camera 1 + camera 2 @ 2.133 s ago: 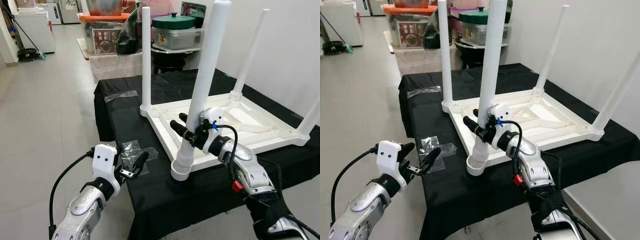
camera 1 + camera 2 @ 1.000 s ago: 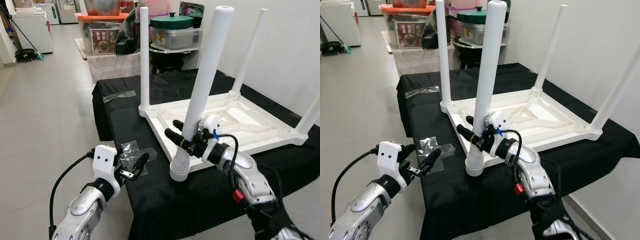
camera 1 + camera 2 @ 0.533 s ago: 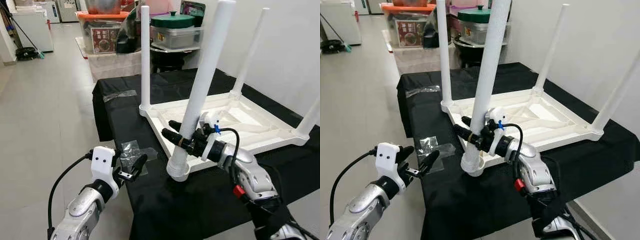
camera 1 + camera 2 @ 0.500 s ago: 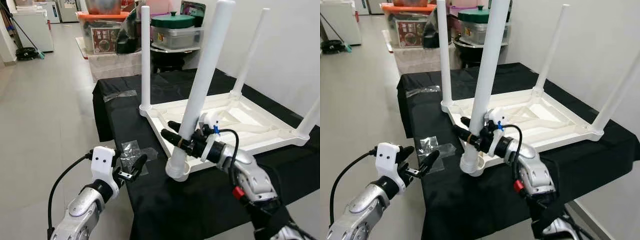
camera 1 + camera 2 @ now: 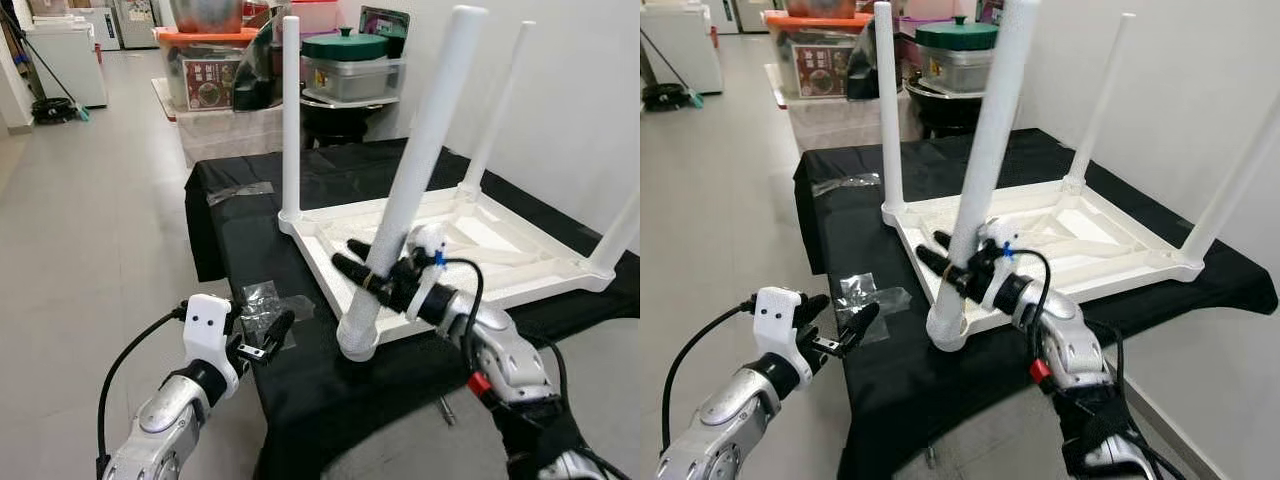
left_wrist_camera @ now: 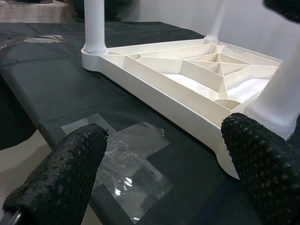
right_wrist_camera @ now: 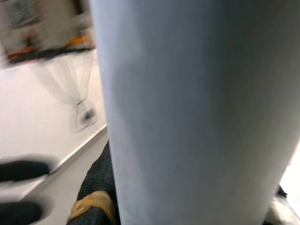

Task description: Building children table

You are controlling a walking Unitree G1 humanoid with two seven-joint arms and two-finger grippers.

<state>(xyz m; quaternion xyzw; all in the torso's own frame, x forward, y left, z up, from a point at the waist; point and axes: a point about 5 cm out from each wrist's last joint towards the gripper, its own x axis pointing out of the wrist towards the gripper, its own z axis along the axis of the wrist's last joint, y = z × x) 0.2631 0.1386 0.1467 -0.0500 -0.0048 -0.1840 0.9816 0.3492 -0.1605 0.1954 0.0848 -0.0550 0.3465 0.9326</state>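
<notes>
Right arm reaching forward and inward over the near edge of the tabletop (image 5: pixel 230 215), right hand (image 5: pixel 362 274) pinching a loose white table leg (image 5: pixel 410 182) low on its shaft, one black finger before it and one behind. Leg tilted, top leaning away to the right, flared lower end (image 5: pixel 357 338) at the near corner of the upturned white children's table (image 5: pixel 500 260); whether seated in the corner socket or just touching it, impossible to tell. In the right wrist view, pale shaft (image 7: pixel 197 108) close against the lens, black finger with a yellow-orange band (image 7: pixel 96 201) beside it.

Left arm bent, held low off the tabletop's near left corner, left hand (image 5: pixel 268 333) spread with nothing between the fingers (image 6: pixel 61 183), pointing toward the children's table. Clear plastic wrap (image 5: pixel 265 300) lying flat on the black cloth just ahead of that hand, well short of the white frame.

Children's table resting upside down on the black-draped tabletop, ribbed underside up with triangular webbing (image 6: pixel 197 70). Three white legs already standing upright at the far left (image 5: pixel 291 110), far right (image 5: pixel 497 100) and right corners (image 5: pixel 620 235). Another strip of clear plastic (image 5: pixel 241 190) farther back on the cloth. Behind, storage boxes (image 5: pixel 205 70) and a lidded green pot (image 5: pixel 347 45) on a grey bin.
</notes>
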